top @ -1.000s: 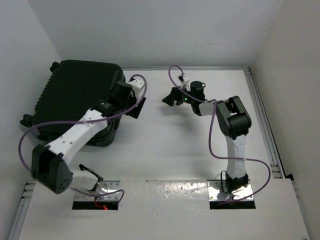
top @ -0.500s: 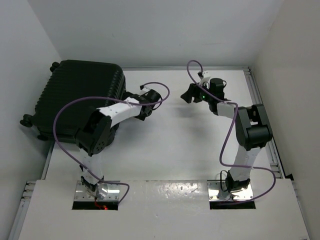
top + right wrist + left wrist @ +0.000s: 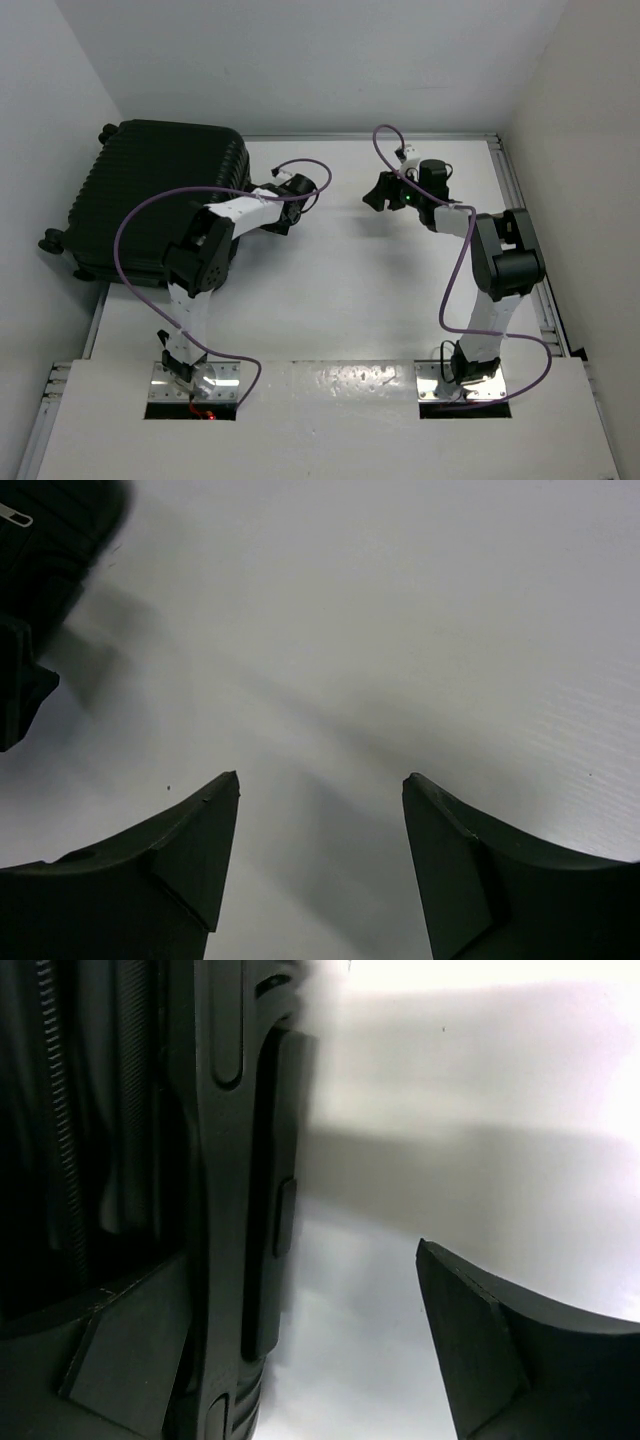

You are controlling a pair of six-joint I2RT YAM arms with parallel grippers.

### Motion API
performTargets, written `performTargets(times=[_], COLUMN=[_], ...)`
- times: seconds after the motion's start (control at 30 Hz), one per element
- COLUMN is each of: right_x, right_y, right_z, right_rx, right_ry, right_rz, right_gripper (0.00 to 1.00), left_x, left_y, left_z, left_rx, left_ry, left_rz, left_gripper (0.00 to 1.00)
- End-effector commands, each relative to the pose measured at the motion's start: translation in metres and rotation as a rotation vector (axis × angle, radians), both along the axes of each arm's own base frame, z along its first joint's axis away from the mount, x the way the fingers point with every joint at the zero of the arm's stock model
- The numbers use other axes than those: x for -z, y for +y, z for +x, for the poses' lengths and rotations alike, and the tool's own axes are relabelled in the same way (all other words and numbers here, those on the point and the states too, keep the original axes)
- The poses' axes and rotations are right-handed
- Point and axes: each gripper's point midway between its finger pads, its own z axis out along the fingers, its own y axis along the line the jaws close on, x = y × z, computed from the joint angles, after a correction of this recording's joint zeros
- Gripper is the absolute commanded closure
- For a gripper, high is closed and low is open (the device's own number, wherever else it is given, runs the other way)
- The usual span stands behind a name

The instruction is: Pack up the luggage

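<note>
One luggage lay on the tabletop. The left gripper and the right gripper both gaped wide, holding nothing.

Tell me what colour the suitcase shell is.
Black, with a ribbed shell; the luggage shows best in the top external view.

Black ribbed luggage, white table
</note>
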Motion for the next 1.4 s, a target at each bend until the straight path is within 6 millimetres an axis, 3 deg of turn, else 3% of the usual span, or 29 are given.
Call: performTargets(times=[0.0,0.1,0.17,0.27,0.37,0.43,0.5,0.6,0.63,0.73,0.77,0.83,0.87,0.9,1.03,1.07,1.1,1.13,1.2,1.23,1.27,1.3,1.37], right_x=[-0.025,-0.027,-0.026,-0.027,-0.027,-0.027,-0.028,-0.027,-0.026,-0.027,-0.027,-0.027,-0.024,-0.024,-0.025,-0.025,-0.023,-0.024,-0.024,-0.027,-0.028,-0.026,-0.032], right_y=[-0.006,-0.011,-0.015,-0.02,-0.026,-0.03,-0.027,-0.041,-0.044,-0.05,-0.052,-0.059,-0.063,-0.066,-0.081,-0.081,-0.082,-0.098,-0.103,-0.103,-0.104,-0.099,-0.084], right_z=[0.007,0.009,0.009,0.009,0.009,0.009,0.007,0.009,0.009,0.009,0.007,0.005,0.003,0.001,-0.008,-0.009,-0.016,-0.016,-0.023,-0.024,-0.029,-0.034,-0.046], right_rx=[0.009,0.016,0.026,0.036,0.05,0.056,0.051,0.086,0.093,0.117,0.122,0.145,0.158,0.165,0.207,0.207,0.208,0.24,0.253,0.244,0.24,0.212,0.125], right_ry=[-0.077,-0.088,-0.085,-0.087,-0.09,-0.091,-0.095,-0.094,-0.093,-0.094,-0.091,-0.089,-0.082,-0.079,-0.079,-0.08,-0.074,-0.073,-0.07,-0.076,-0.077,-0.072,-0.086], right_rz=[-0.001,-0.007,-0.011,-0.015,-0.022,-0.025,-0.03,-0.039,-0.043,-0.049,-0.051,-0.054,-0.059,-0.062,-0.082,-0.087,-0.092,-0.098,-0.097,-0.084,-0.076,-0.063,-0.015], right_gripper=[0.34,0.34,0.34,0.34,0.34,0.35,0.35,0.35,0.35,0.36,0.36,0.36,0.38,0.38,0.39,0.39,0.39,0.39,0.41,0.42,0.44,0.48,0.52], left_x=[0.006,0.023,0.03,0.035,0.037,0.042,0.042,0.037,0.029,0.026,0.012,0.011,0.01,0.001,0.001,0.006,-0.006,-0.01,-0.007,-0.023,-0.025,-0.014,-0.027], left_y=[0.039,0.039,0.024,0.003,-0.025,-0.039,-0.057,-0.092,-0.118,-0.159,-0.189,-0.215,-0.234,-0.245,-0.264,-0.268,-0.27,-0.273,-0.268,-0.266,-0.263,-0.249,-0.239], left_z=[0.006,0.004,0.011,0.017,0.018,0.019,0.026,0.041,0.044,0.051,0.049,0.045,0.032,0.029,-0.009,-0.026,-0.03,-0.038,-0.059,-0.064,-0.07,-0.078,-0.074], left_rx=[-0.104,-0.092,-0.013,0.139,0.306,0.407,0.498,0.641,0.728,0.906,1.007,1.169,1.261,1.326,1.579,1.635,1.667,1.714,1.778,1.811,1.837,1.817,1.809], left_ry=[0.004,0.062,0.093,0.144,0.213,0.263,0.274,0.264,0.254,0.234,0.204,0.19,0.201,0.176,0.201,0.225,0.198,0.192,0.213,0.173,0.164,0.201,0.152], left_rz=[0.093,0.048,-0.019,-0.126,-0.23,-0.324,-0.373,-0.394,-0.421,-0.407,-0.425,-0.383,-0.388,-0.377,-0.359,-0.39,-0.394,-0.389,-0.416,-0.402,-0.389,-0.4,-0.401], left_gripper=[0.05,0.12,0.35,0.55,0.7,0.74,0.86,0.99,1.0,1.0,1.0,1.0,1.0,1.0,1.0,1.0,1.0,1.0,1.0,1.0,1.0,1.0,1.0])
